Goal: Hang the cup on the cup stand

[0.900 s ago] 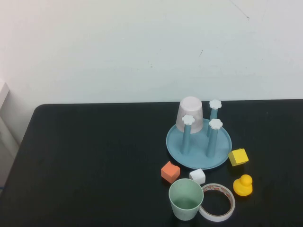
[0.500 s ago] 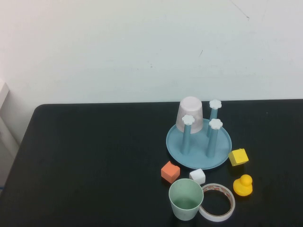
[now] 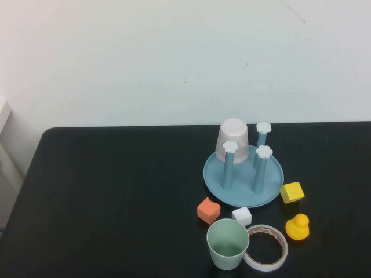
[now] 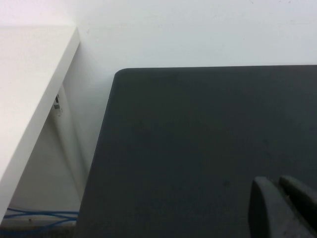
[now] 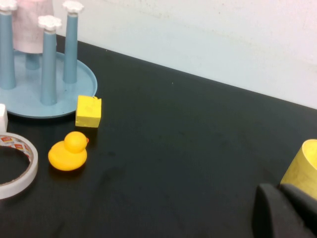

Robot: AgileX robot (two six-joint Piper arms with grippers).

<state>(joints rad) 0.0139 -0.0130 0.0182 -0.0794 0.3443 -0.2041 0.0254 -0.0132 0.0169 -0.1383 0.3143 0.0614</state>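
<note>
1. Two end effectors, neither in the high view. Left end effector (image 4: 285,206) shows only in its own wrist view, fingers together, over bare black counter (image 3: 116,191) near the counter's left edge.
2. Right end effector (image 5: 285,210) shows only in its wrist view, fingers together, holding nothing, high over the counter's right part; a yellow cylinder (image 5: 303,166) sits just beside it.
3. Cup (image 3: 228,244): mint green, upright, mouth up, at the near edge of the counter, touching the tape roll (image 3: 266,247) on its right.
4. Cup stand (image 3: 243,169): light-blue dish, blue posts with white flower caps, just far of the cup. Whitish-pink cup (image 3: 232,139) sits inverted on the far-left post.
5. Cup is not in either wrist view; it lies well apart from both end effectors, left of the right one.
6. Between cup and stand: orange block (image 3: 208,210), white block (image 3: 242,216).
7. Right of stand: yellow block (image 3: 291,192); yellow duck (image 3: 297,227) near of it, right of the tape.
</note>
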